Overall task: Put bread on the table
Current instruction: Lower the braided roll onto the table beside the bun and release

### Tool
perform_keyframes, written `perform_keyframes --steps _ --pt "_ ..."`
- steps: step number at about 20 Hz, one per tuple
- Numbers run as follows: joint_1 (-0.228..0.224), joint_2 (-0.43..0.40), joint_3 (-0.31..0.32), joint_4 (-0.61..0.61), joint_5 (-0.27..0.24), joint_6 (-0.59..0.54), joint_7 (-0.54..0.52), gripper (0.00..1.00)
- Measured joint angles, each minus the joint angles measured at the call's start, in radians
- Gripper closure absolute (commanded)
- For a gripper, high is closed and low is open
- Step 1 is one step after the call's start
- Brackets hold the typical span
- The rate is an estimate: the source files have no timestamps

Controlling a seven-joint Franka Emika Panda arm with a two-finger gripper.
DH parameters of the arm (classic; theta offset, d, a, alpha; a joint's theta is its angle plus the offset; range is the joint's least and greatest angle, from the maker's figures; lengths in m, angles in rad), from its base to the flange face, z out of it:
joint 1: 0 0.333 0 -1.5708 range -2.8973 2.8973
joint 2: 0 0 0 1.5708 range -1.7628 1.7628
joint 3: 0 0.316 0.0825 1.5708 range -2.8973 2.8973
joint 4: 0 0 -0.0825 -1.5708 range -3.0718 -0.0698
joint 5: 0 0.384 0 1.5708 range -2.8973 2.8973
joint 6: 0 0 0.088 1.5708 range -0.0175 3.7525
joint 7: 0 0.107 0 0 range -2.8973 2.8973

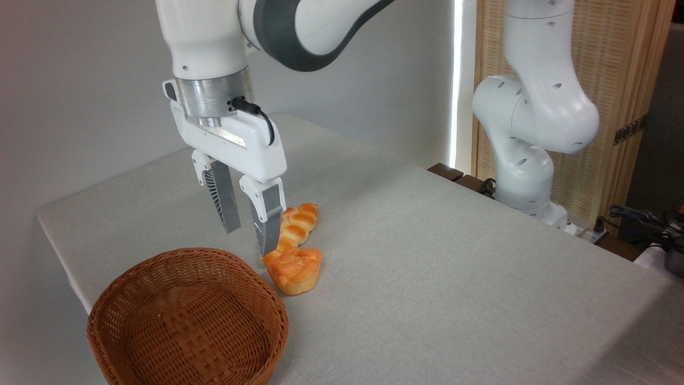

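The bread (297,225), a glossy braided golden-orange loaf, lies flat on the table (454,267) near the middle. Its near end touches a round muffin-shaped bun. My gripper (248,238) hangs just left of the loaf, fingers pointing down, open, with nothing between them. The right fingertip (267,246) covers the loaf's near-left edge; I cannot tell whether it touches it.
The orange muffin-shaped bun (295,270) sits in front of the loaf. A brown wicker basket (187,321), empty, stands at the front left, close below the gripper. The arm's white base (526,160) rises at the back right, with cables (641,222) beside it.
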Motion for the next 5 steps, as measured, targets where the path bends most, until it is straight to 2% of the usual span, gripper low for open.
perform_keyframes --steps 5 --pt "0.001 -0.001 0.024 0.01 0.0 0.0 0.024 0.0"
